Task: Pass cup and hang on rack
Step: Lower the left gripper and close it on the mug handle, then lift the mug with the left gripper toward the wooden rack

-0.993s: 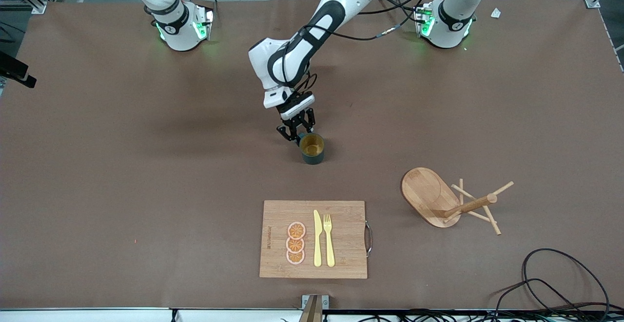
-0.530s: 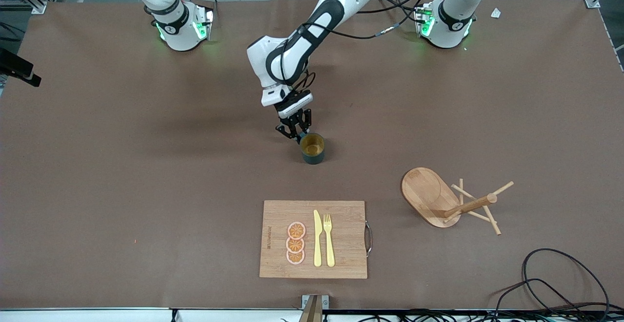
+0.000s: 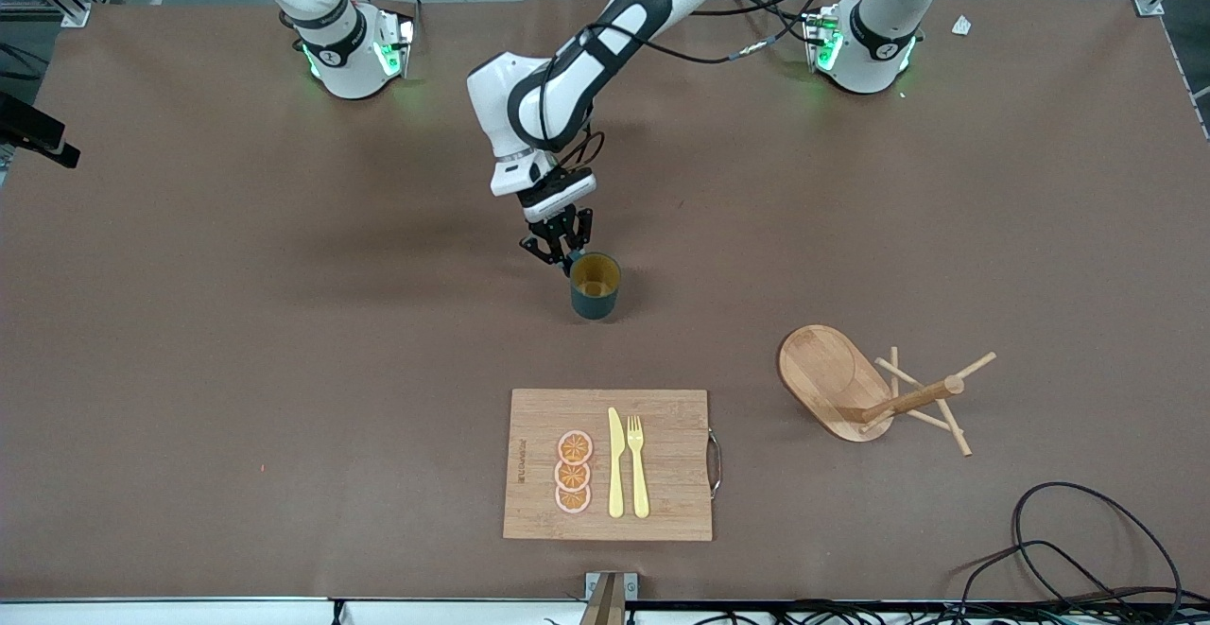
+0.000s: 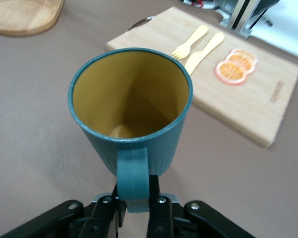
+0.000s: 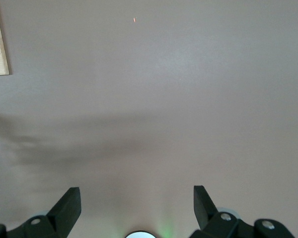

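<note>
While waiting for the handover, the right gripper [image 5: 137,208] is hanging over bare table [image 3: 236,322] with jaws spread wide. Mid-table, the left gripper [image 3: 560,251] is pinching the cup [image 3: 595,285] by its side handle [image 4: 132,174], jaws pressed on it (probably leaving the body free for the other arm). Cutting board [image 3: 610,464] is sitting nearer the camera. Toward the left arm's end, the rack [image 3: 874,390] is standing upright, so hanging looks doable.

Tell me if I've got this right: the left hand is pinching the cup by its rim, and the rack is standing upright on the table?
Nearly. The left hand grips the cup by its handle, not its rim; the left wrist view shows this. The rack does stand upright.
</note>
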Controlling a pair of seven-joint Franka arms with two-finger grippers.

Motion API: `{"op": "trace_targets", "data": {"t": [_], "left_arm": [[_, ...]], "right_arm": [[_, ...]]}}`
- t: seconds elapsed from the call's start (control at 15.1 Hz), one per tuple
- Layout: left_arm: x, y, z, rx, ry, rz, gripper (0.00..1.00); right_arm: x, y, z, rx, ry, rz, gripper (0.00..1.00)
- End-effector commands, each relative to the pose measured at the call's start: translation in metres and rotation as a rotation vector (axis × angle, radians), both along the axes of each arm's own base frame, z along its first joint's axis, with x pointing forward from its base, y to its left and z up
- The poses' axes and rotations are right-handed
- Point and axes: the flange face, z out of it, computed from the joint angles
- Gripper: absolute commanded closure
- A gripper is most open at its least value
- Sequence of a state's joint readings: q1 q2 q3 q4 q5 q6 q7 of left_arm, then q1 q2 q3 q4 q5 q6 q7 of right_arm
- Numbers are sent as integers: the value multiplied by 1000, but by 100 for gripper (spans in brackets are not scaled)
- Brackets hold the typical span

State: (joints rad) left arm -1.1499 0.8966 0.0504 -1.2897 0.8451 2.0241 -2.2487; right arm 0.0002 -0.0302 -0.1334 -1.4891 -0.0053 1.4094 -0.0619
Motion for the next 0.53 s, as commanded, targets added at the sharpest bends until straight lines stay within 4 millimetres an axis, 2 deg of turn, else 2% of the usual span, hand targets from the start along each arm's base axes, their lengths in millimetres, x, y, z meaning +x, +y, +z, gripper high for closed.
{"op": "trace_targets", "data": {"t": [0.0, 0.13, 0.26, 0.46], "left_arm": [[28, 14, 60, -46, 9, 29, 98], [46, 25, 116, -77, 50, 11, 99], [68, 45, 163, -139, 127, 31, 99], [98, 76, 213, -222, 209, 51, 99]], "right_arm": [[-11, 6, 3, -13, -5, 16, 0], [-10, 6, 3, -14, -5, 14, 0], [-10, 4, 3, -10, -3, 9, 0], [-10, 8, 3, -5, -6, 9, 0]]}}
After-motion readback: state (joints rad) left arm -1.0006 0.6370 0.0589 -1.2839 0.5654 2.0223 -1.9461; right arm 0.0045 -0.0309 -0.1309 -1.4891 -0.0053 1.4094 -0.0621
